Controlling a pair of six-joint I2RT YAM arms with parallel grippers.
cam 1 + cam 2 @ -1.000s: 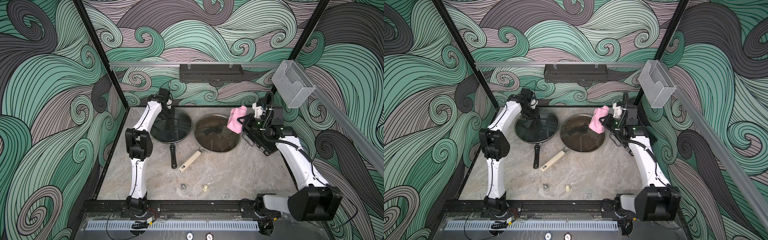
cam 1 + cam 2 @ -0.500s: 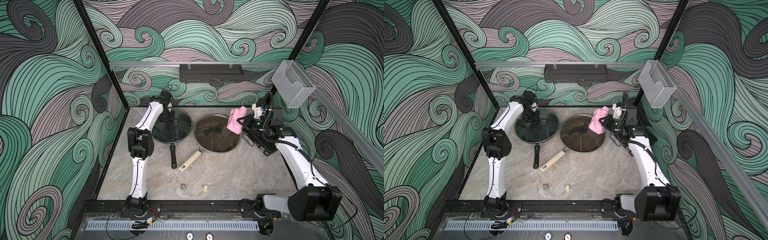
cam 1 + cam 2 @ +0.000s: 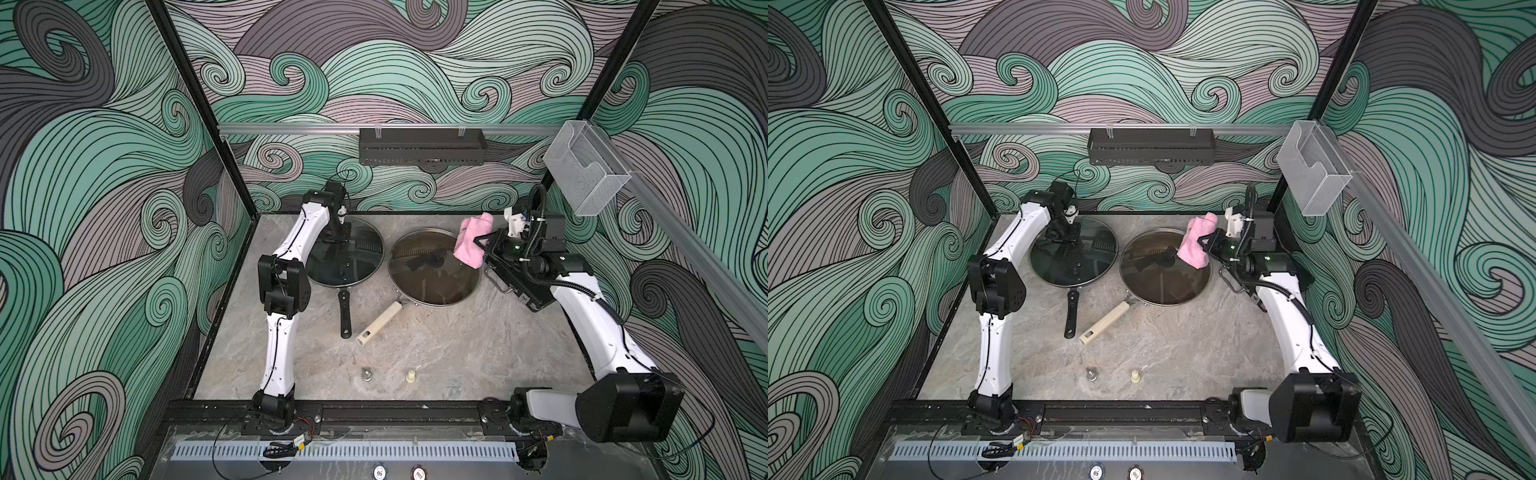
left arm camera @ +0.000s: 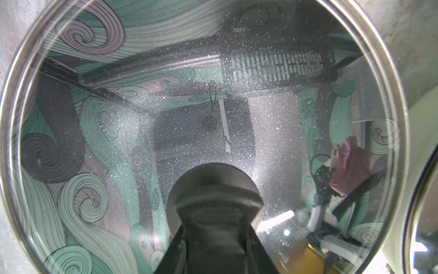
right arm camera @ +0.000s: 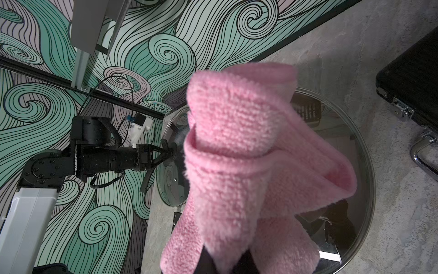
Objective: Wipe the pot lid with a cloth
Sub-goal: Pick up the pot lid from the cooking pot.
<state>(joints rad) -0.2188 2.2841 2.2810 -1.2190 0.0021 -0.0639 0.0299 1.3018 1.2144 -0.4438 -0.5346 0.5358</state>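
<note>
Toward the table's (image 3: 436, 353) back-left corner, pot lid (image 3: 357, 266): I took this glass one as the lid to wipe; it seemed seated on its black-handled pan (image 3: 344, 311).
Left gripper (image 5: 167, 151): its fingers were pinched on the black knob (image 4: 214, 189).
Right gripper (image 3: 482, 245): it was clamped on the bunched cloth (image 3: 471, 241), raised over the second lid (image 3: 436, 274) near the back edge, clear of the glass.
Step in hand: I judged the knob needed a firm hold so the lid wouldn't skate, then a broad fold laid flat and swept in arcs around it.
Materials: the lid was domed, slick glass, dusted with pale specks, inside a steel rim. The cloth was pink looped pile, soft, rolled thick.
</note>
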